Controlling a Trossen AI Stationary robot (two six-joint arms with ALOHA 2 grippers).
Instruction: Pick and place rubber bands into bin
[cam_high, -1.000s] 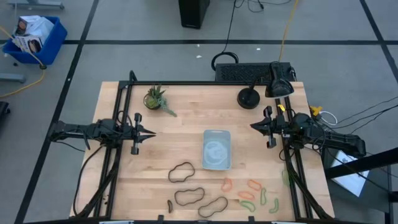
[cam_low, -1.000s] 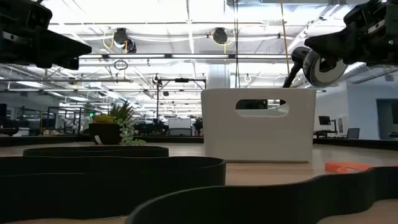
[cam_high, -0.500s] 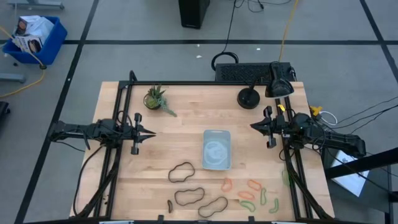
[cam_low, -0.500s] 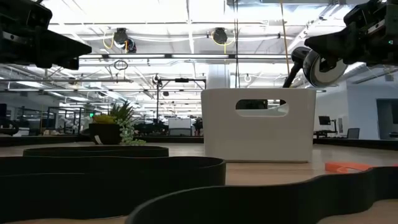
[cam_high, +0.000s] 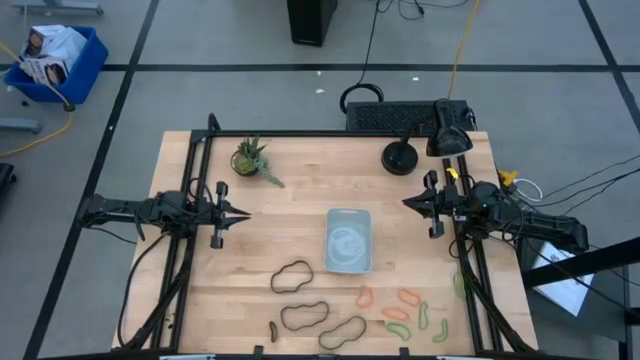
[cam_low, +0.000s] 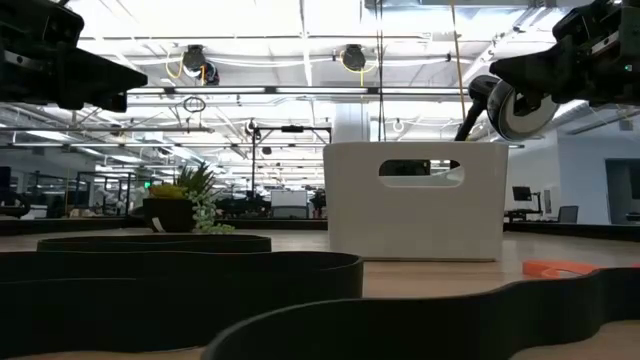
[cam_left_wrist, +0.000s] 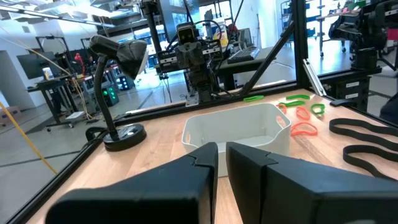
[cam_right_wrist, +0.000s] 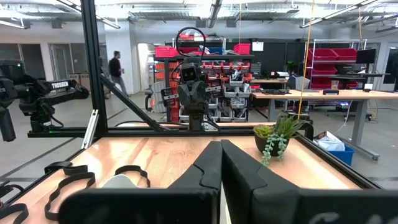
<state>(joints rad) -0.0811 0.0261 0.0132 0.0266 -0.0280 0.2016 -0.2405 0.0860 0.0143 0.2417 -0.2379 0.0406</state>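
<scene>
1. While both arms wait up off the table, the job looks like it has not started, because no band is in the bin yet as far as I can see.
2. On the left side, the left gripper (cam_high: 240, 214) hangs over bare wood. Its two fingers are almost together, with only a thin gap, and it holds nothing.
3. Near the front edge lie the dark rubber bands (cam_high: 292, 276). I count three big wavy loops, plus a short dark bit (cam_high: 273, 329) at the edge that may be a fourth.
4. In the middle sits the bin (cam_high: 348, 240), a small pale tray, just behind the bands.
5. To the right of the dark loops lie the small bands: about three orange bands (cam_high: 409, 296) and about four green bands (cam_high: 400, 327). They are tiny, so my count could be off.
6. On the right side, the right gripper (cam_high: 410, 203) hangs well apart from the bin. Its fingers are pressed together and hold nothing.
7. Next, I think one gripper must open, go down to a band near it, pinch it and carry it over the bin.
</scene>
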